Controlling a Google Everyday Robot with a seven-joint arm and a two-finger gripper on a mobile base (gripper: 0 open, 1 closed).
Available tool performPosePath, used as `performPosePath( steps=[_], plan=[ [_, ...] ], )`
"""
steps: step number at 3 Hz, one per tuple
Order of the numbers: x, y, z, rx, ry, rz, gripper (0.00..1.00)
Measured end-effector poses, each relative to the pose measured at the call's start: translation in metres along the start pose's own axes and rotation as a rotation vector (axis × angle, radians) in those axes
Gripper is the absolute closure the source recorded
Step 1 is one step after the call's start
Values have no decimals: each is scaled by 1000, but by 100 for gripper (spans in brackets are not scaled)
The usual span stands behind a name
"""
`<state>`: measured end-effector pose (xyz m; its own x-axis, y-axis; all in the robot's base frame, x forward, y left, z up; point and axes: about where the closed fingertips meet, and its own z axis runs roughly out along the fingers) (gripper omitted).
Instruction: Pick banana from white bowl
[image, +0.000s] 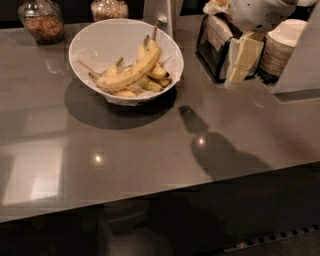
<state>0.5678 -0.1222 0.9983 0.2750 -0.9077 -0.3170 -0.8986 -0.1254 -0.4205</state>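
Note:
The white bowl (95, 37) stands on the grey counter at the back left. It holds several yellow bananas; the largest banana (131, 73) lies on top, slanting up to the right with its stem near the far rim. My gripper (239, 62), cream coloured, hangs in the air at the upper right, in front of the black holder. It is well to the right of the bowl and apart from it. It holds nothing that I can see.
A black napkin holder (215, 47) stands behind the gripper. A stack of pale paper cups (280, 47) is at the far right. Two glass jars (42, 20) of snacks stand at the back left. The counter's front edge (160, 192) runs across the lower part.

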Motion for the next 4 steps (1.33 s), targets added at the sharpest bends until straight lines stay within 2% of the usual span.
performPosePath(
  steps=[1, 2, 4],
  plan=[
    [-31, -28, 31, -55, -36, -92, 0],
    [-58, -48, 63, -112, -85, -133, 0],
    [-95, -66, 111, -187, -155, -185, 0]
  ],
)
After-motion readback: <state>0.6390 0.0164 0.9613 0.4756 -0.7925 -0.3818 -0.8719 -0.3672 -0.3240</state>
